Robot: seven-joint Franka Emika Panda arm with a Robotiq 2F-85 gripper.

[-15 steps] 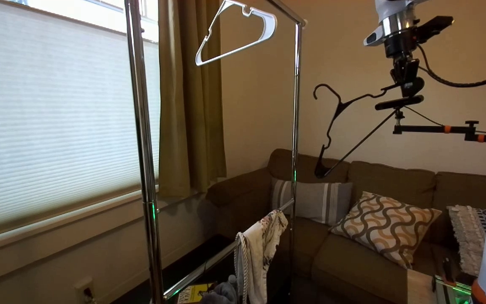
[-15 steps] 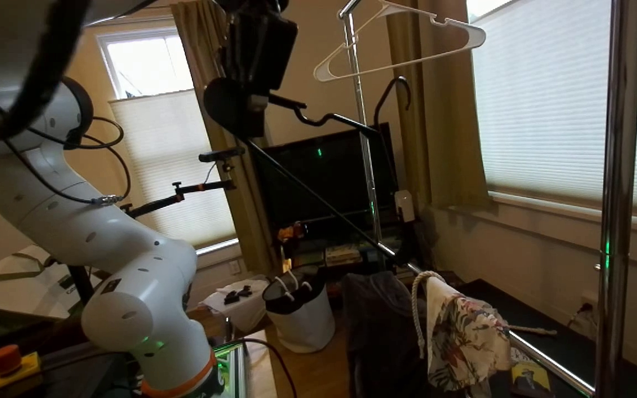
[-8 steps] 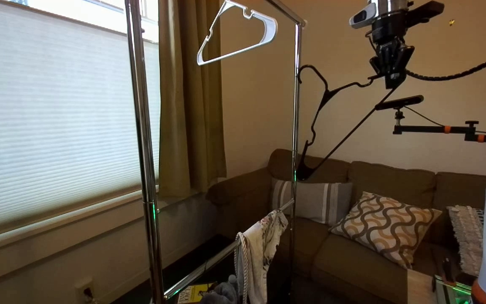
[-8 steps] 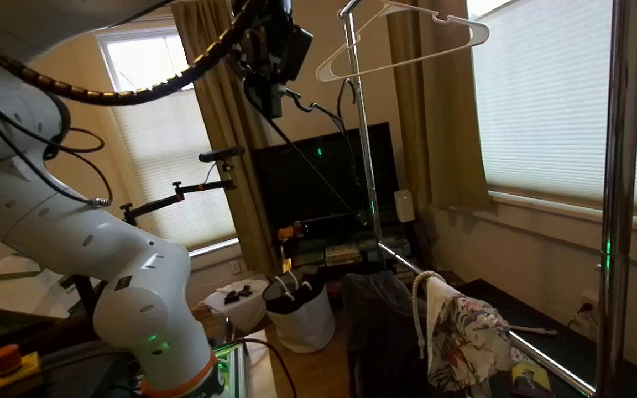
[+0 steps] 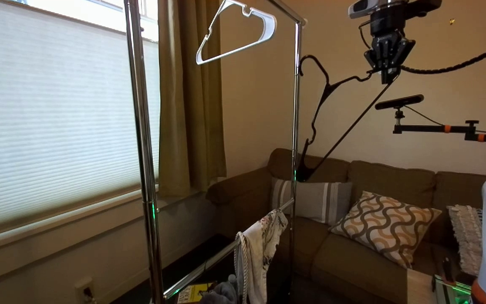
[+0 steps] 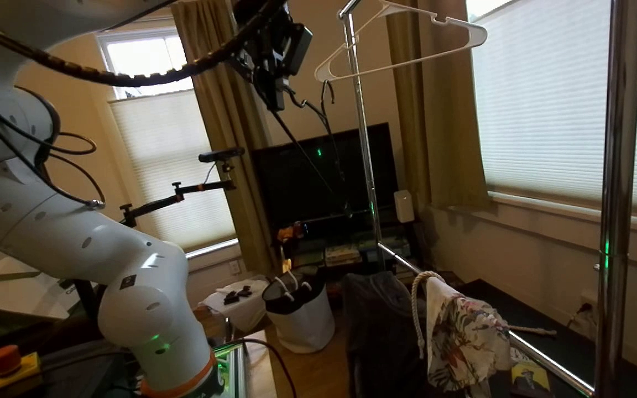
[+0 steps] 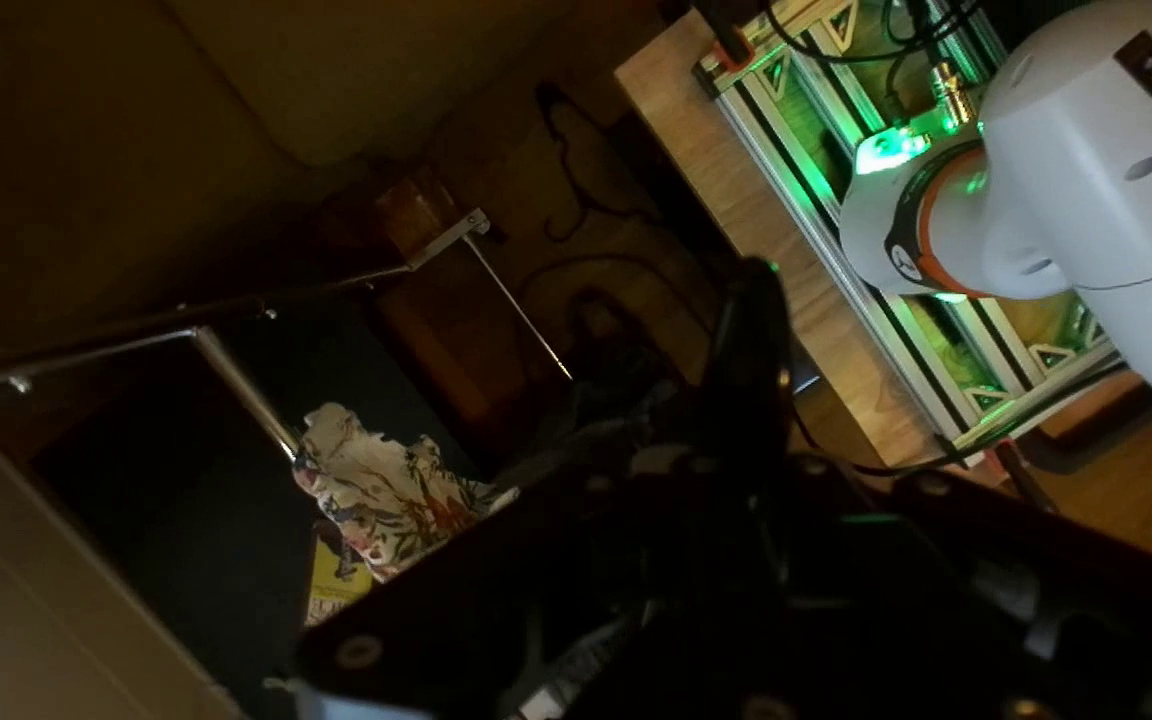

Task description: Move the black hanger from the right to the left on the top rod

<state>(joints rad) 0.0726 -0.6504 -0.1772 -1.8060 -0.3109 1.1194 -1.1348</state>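
Black like the thing it holds, the robot hand (image 5: 389,77) has its fingers pinching one end of the black hanger (image 5: 328,89). That hanger sticks out from the hand on a slant – its hook points off toward the rack (image 5: 144,126), and its far end dips well below the fingers. In the wrist view it is too dark to see the hanger well. Behind the hand, the white arm (image 6: 103,240) bends down low. Near the hook stands a shiny pole (image 6: 367,166), and in an exterior view you can see a gap between the two. Up from there, the pole meets the top rod (image 5: 286,10), and the black hanger is apart from it. A white hanger (image 5: 270,27) is farther from the hand, along under that rod; its hook is out of view. Lower than the hand, over the low bar (image 5: 209,263) of the rack, hangs a flowery cloth (image 6: 465,337). Farther from the hand is a brown sofa (image 5: 395,179) with a wavy pillow (image 5: 388,228) and a striped pillow (image 5: 310,202) on it. On the far side of the rack from the hand – a window blind (image 5: 57,118) and a brownish-green curtain (image 5: 190,105).
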